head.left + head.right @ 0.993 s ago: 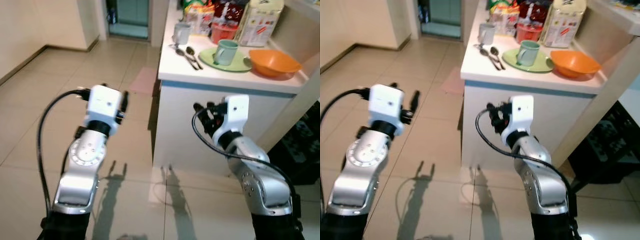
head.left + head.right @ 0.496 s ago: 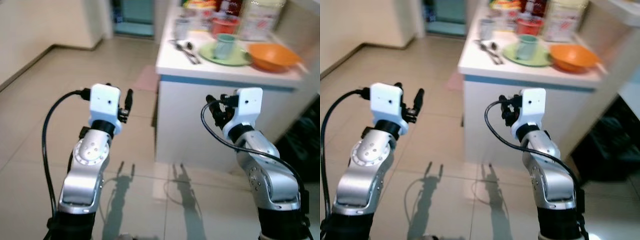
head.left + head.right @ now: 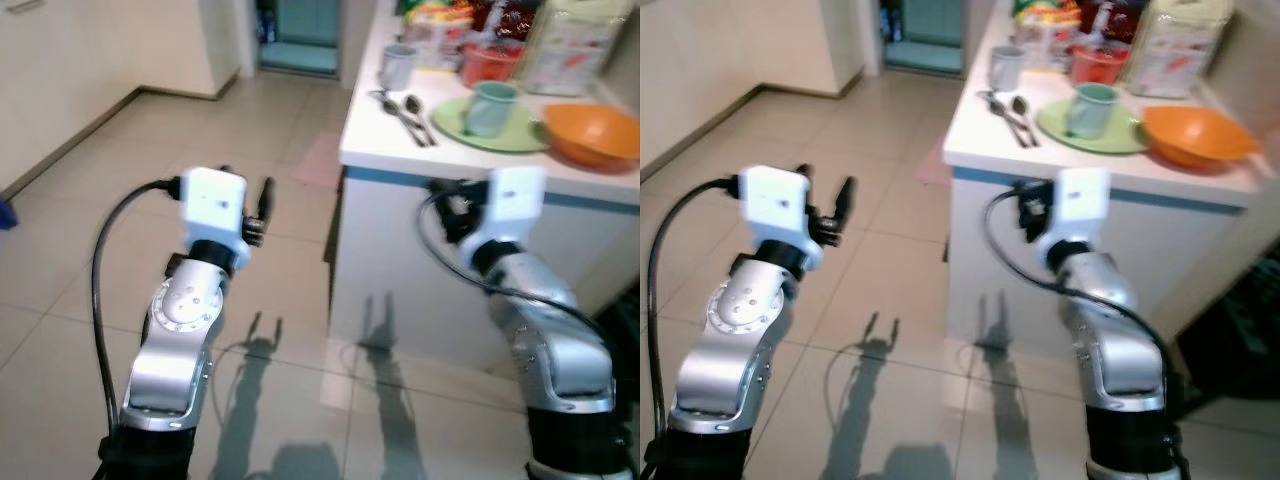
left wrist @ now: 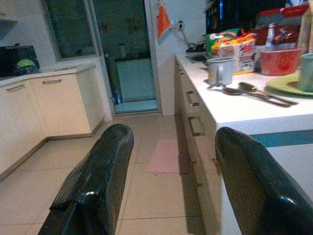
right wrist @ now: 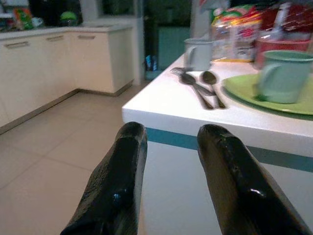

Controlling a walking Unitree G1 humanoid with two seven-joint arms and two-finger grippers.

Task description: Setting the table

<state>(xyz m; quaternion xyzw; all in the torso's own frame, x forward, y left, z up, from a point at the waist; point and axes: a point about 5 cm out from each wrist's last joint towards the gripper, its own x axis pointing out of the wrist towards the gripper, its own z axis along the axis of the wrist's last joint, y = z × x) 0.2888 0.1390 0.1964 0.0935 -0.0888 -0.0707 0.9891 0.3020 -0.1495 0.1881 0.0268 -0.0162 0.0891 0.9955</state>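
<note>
A white counter (image 3: pixel 375 150) stands ahead on my right. On it are a grey mug (image 3: pixel 398 66), two spoons (image 3: pixel 408 106), a green plate (image 3: pixel 452 122) holding a green cup (image 3: pixel 488 106), an orange bowl (image 3: pixel 596 133) and a red bowl (image 3: pixel 486 63). My left gripper (image 4: pixel 171 181) is raised over the tiled floor left of the counter, open and empty. In front of the counter's side panel, just below its top edge, my right gripper (image 5: pixel 168 181) is narrowly open with nothing between its fingers.
Snack packets (image 4: pixel 234 44) and a tall box (image 3: pixel 1185 45) crowd the counter's back. A pink mat (image 3: pixel 320 160) lies on the floor beside the counter, before a doorway (image 3: pixel 300 30). Cream cabinets (image 4: pixel 58 107) line the left wall. Something dark (image 3: pixel 1240 340) sits low at the right.
The whole picture has shifted, so the camera has moved; the counter now sits a little more to the right and nearer. Both arms keep their raised pose and their fingers look unchanged.
</note>
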